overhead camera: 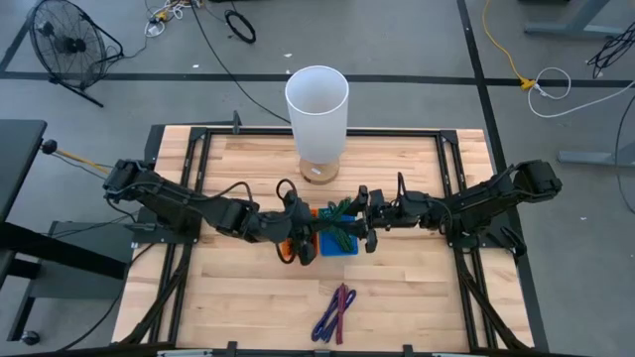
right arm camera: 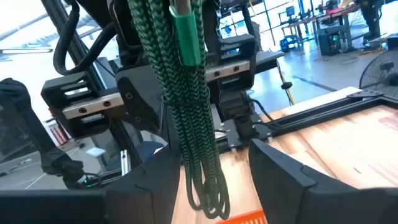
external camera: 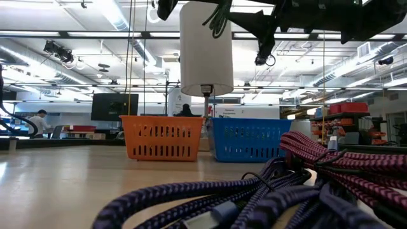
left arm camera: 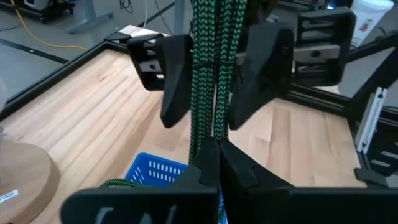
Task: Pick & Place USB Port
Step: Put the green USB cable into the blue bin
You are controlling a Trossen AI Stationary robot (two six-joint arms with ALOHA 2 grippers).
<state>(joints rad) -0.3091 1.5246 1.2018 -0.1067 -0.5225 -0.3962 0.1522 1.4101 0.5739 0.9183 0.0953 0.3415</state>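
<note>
1. Wooden bench (overhead camera: 248, 297) carries everything: a tall white cylinder (overhead camera: 317, 107) on a round base at the far middle, two small baskets at the centre, and a purple braided cable bundle (overhead camera: 334, 312) lying loose on the near side.
2. The two dark arms meet over the baskets. The left gripper (overhead camera: 303, 236) comes in from the left and the right gripper (overhead camera: 367, 230) from the right, facing each other closely above the blue basket (overhead camera: 339, 243).
3. The orange basket (external camera: 161, 137) stands just left of the blue one, their sides nearly touching in the low view.
4. The green braided USB cable (left arm camera: 211, 68), the task's thing, is a folded bundle hanging between the two grippers, its long axis running roughly vertical, its lower loops dangling towards the blue basket.
5. The left jaws are fully closed and pinch the bundle; in the left wrist view their tips meet on the strands.
6. The right jaws stand part open, one finger on either side of the bundle, apparently not clamping it.
7. Judged from this, the cable lies straight between the right jaws, so a handover needs only a squeeze; both arms are about equally near.
</note>
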